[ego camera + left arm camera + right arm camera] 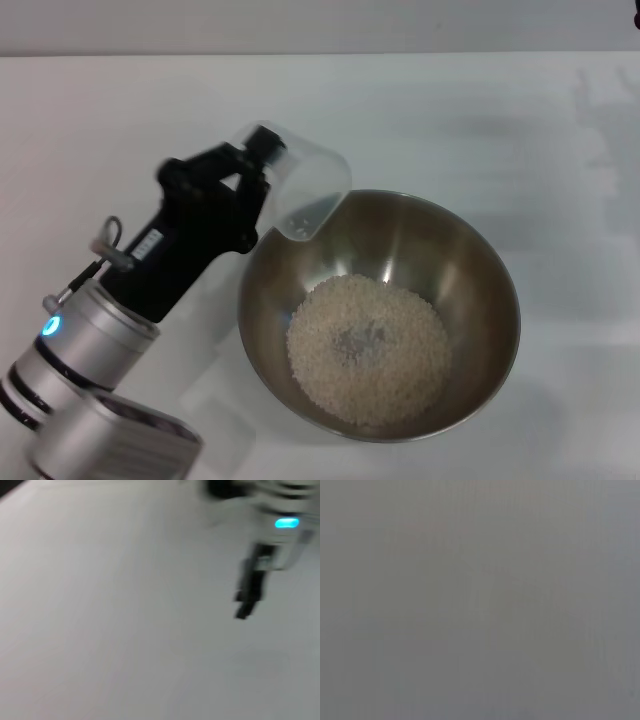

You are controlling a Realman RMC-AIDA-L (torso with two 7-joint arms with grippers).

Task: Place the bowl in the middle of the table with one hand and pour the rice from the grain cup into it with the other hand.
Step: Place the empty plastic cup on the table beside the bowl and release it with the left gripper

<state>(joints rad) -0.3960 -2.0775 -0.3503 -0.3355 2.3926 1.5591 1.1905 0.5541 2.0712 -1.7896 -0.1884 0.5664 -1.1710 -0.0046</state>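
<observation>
The steel bowl (455, 250) stands on the white table (450, 110) right of centre in the head view. A heap of rice (367, 345) lies in its bottom. My left gripper (255, 165) is shut on the clear grain cup (300, 190). It holds the cup tipped on its side, with the mouth over the bowl's far-left rim. The cup looks empty. My right gripper (245, 605) shows only in the left wrist view, blurred and far off above the table. The right wrist view shows only plain grey.
My left arm (90, 340) reaches in from the lower left of the head view. The table's far edge (320, 53) runs along the top of that view. Bare white tabletop lies around the bowl.
</observation>
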